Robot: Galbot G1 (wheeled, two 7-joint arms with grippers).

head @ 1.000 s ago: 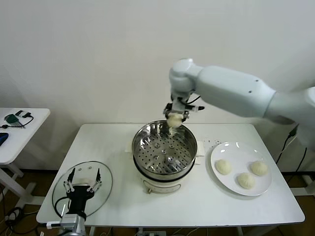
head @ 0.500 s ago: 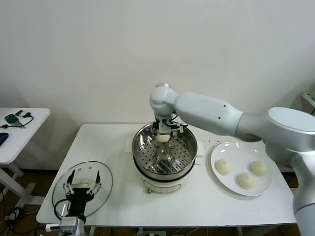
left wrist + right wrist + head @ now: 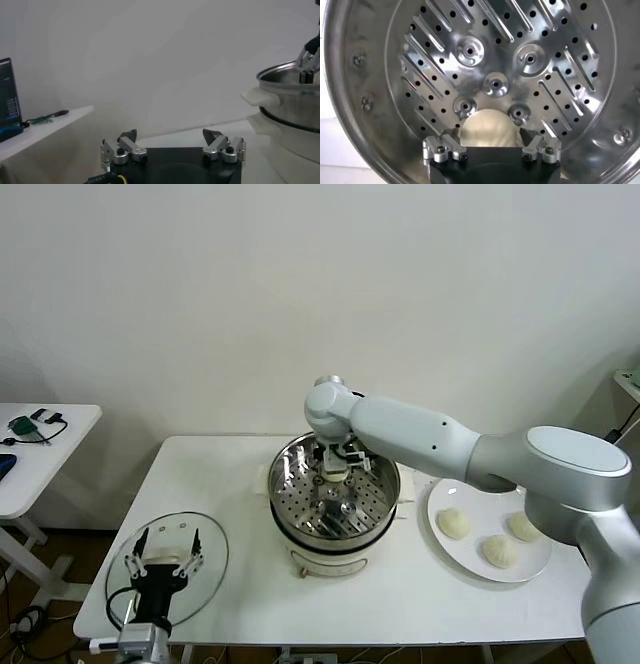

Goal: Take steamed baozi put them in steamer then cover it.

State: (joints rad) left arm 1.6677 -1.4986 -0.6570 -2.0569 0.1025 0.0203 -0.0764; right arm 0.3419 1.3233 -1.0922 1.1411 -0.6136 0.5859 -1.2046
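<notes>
My right gripper (image 3: 334, 471) reaches down inside the steamer (image 3: 283, 486), a shiny steel pot on a cream-white base at the table's middle. It is opening to let go of one cream-white baozi (image 3: 333, 475), low over the far part of the perforated tray. In the right wrist view the baozi (image 3: 487, 127) sits between the gripper's (image 3: 488, 142) fingers, above the tray (image 3: 495, 50). Three more baozi (image 3: 453, 523) (image 3: 500, 551) (image 3: 526, 526) lie on a white plate (image 3: 480, 489) to the right. My left gripper (image 3: 165, 562) is open and empty, parked over the glass lid (image 3: 212, 556).
The glass lid lies flat at the table's front left corner. A side table (image 3: 40, 454) with small devices stands at the left. In the left wrist view, the steamer (image 3: 295, 100) shows far off past the open left gripper (image 3: 172, 145).
My right gripper has come down from above the steamer's far rim into the pot with the baozi, and the arm has swung left. The left arm stays put.
</notes>
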